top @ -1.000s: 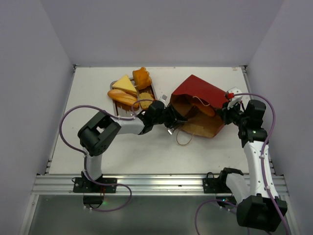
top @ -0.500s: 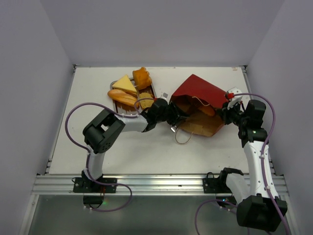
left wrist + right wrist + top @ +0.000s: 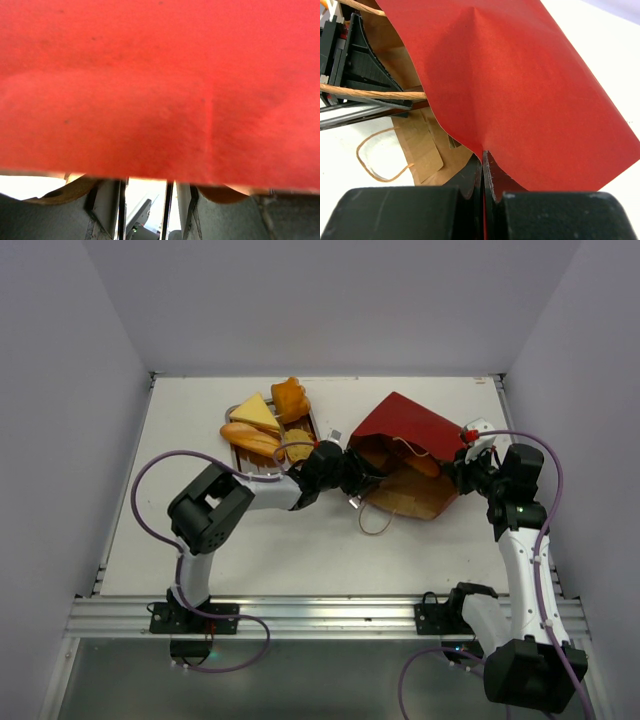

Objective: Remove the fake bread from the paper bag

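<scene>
Four pieces of fake bread [image 3: 252, 438] lie on the tray [image 3: 314, 426], far left-of-centre on the counter [image 3: 300, 550]; the left gripper [image 3: 358, 478] sits at the mouth of the paper bag [image 3: 405, 420], which lies on its side, and red paper fills its wrist view, so cannot tell whether it is released or grasping. One orange loaf [image 3: 421, 463] shows deeper inside the bag. Risk: reaching blind, the left gripper pinches the kraft lining instead or shoves the loaf further in. Furthest right, the right gripper [image 3: 483, 160] is clenched on a fold of the bag's red wall; thin paper may slip or tear under a pull
</scene>
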Available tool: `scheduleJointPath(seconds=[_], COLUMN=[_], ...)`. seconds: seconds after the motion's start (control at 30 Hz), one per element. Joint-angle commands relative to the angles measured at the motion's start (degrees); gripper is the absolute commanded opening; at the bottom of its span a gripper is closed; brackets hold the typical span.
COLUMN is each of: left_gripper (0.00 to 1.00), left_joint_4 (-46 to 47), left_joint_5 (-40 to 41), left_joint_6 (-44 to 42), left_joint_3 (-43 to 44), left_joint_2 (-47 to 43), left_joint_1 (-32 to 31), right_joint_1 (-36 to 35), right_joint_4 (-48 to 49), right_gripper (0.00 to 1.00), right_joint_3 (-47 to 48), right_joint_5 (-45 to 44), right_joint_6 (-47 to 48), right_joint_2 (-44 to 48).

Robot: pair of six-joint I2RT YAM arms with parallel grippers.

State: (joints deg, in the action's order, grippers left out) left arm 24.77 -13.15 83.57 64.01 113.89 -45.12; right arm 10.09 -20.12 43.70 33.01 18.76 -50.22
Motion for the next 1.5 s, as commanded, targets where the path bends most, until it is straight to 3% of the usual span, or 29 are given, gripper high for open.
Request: scheduleJointPath(seconds=[0.0, 0.57, 1.47], left_gripper=[0.47, 0.48, 0.48], left_joint_4=[2.3, 1.33, -6.93], left_joint_5=[1.89, 3.21, 4.18], left_joint_6=[0.89, 3.26, 2.83], left_joint_3=[-0.46, -0.46, 8.33], left_joint_2=[-3.93, -2.79, 3.8], left_joint_1=[-0.58, -1.46, -1.63], right_joint_1=[0.28, 0.2, 0.28], right_joint_4=[1.14, 1.22, 1.13], right_gripper=[0.0, 0.0, 0.0], right_joint_3=[0.07, 0.15, 0.15], right_joint_5=[1.97, 1.88, 1.79], right_joint_6=[0.22, 0.22, 0.22], right_joint_2=[0.56, 0.65, 0.91])
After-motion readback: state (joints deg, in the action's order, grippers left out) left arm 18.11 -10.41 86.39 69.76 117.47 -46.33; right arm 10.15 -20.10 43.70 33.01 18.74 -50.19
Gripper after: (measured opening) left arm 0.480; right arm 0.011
